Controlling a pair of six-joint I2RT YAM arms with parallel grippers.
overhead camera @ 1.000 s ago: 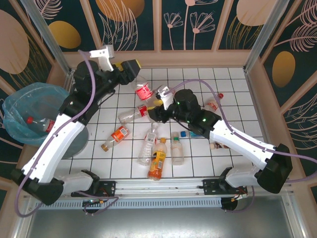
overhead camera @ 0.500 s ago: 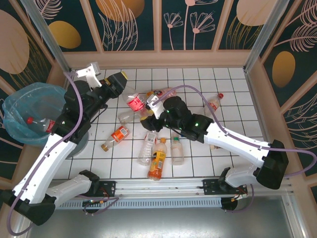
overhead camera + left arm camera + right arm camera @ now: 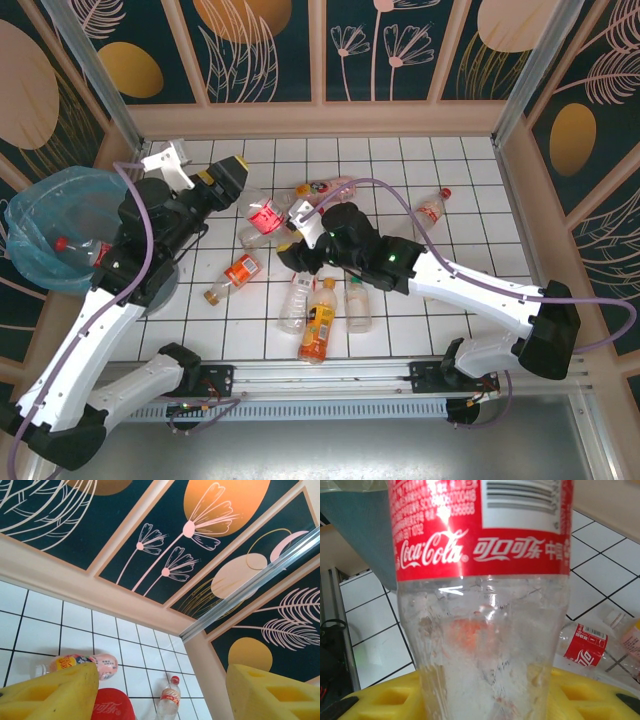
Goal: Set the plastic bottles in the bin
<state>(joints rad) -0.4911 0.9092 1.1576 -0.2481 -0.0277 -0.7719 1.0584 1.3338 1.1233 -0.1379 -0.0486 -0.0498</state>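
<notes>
We see the left gripper (image 3: 161,680) with its two yellow fingers (image 3: 50,697) wide apart at the bottom corners. Between them a red-labelled bottle (image 3: 111,706) pokes up, right against the lower-left finger. Beyond, on the white tiled floor (image 3: 45,625), a pink-labelled bottle (image 3: 82,662) lies on its side, and a red-capped bottle (image 3: 169,699) rests nearer the corner. Dark flower-painted wall panels (image 3: 200,545) rise behind, beside a metal post (image 3: 250,592).
</notes>
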